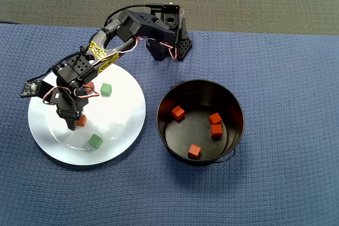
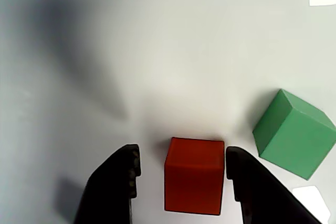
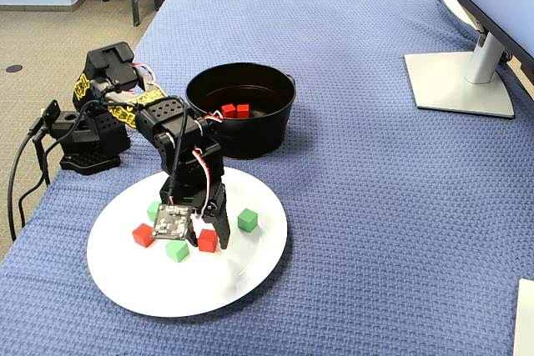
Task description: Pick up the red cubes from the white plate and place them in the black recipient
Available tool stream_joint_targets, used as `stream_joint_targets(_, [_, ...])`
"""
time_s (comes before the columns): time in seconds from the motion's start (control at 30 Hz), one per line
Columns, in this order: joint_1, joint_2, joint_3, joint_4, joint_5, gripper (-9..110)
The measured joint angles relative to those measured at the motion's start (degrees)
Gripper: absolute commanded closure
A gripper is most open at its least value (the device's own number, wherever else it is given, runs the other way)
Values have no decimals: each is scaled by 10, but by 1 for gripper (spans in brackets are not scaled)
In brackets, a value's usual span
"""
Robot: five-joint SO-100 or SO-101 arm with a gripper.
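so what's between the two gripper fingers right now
A red cube sits on the white plate between the open fingers, nearer one of them; the wrist view shows it best. A green cube lies outside them.

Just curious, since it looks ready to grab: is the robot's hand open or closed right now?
Open. In the wrist view the hand straddles a red cube, with a gap showing beside one finger.

The robot arm (image 1: 114, 38) was black plastic with yellow tape (image 1: 100, 52) around it. Red and white wires (image 3: 188, 177) looped along it. A small circuit board (image 3: 173, 221) hung by its gripper (image 2: 181, 174).
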Motion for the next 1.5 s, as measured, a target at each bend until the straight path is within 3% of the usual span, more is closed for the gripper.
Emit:
stream_joint_targets(0.43, [-14, 4, 40, -10, 3, 92])
stream_joint_targets(0.6, [-15, 4, 40, -16, 5, 101])
stream_joint_targets(0.8, [-15, 11, 40, -18, 25, 102])
stream_joint_targets(1.03, [-32, 150, 40, 27, 107, 102])
stream_joint_targets(1.2, [-113, 323, 107, 74, 138, 102])
stream_joint_targets(1.4, [-316, 515, 276, 83, 212, 101])
stream_joint_targets(1.5, [-432, 570, 365, 62, 269, 73])
